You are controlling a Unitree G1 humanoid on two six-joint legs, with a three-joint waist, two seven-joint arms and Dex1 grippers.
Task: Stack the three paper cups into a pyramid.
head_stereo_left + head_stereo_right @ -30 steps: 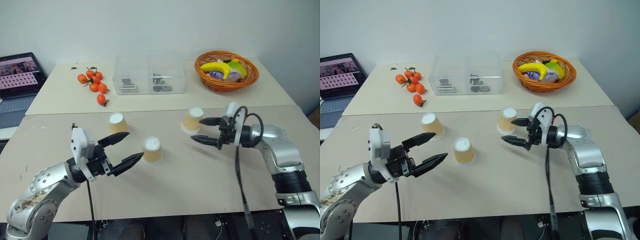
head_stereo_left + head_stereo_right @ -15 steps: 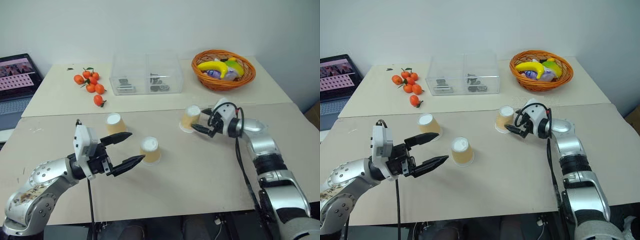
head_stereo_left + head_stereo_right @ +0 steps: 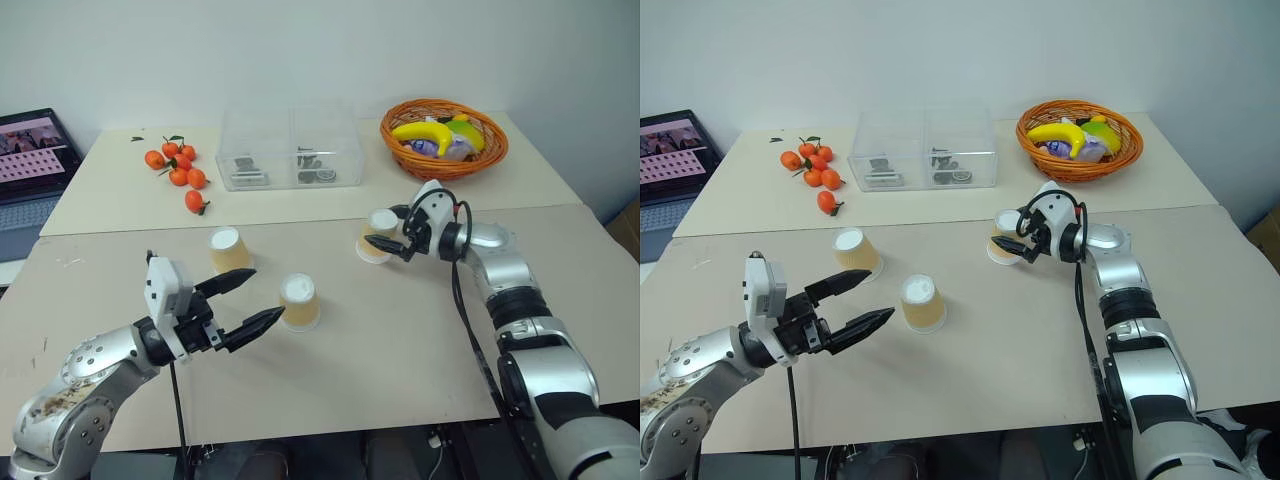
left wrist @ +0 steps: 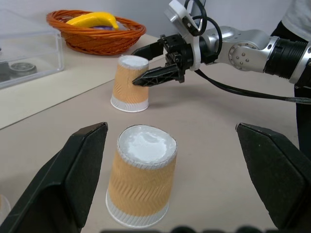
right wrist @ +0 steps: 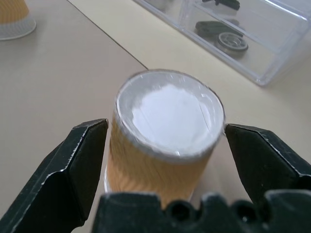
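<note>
The right gripper (image 3: 388, 235), wide open, is set around a cup (image 3: 377, 234); a crooked squeeze could tip it. The left gripper (image 3: 254, 301) is spread empty.

It looks like an office or a small lab room, because two plain beige tables (image 3: 330, 370) stand against a bare white wall (image 3: 300, 50), with an open laptop (image 3: 30, 165) at the side and a clear plastic organizer box (image 3: 292, 148) holding small parts.
</note>
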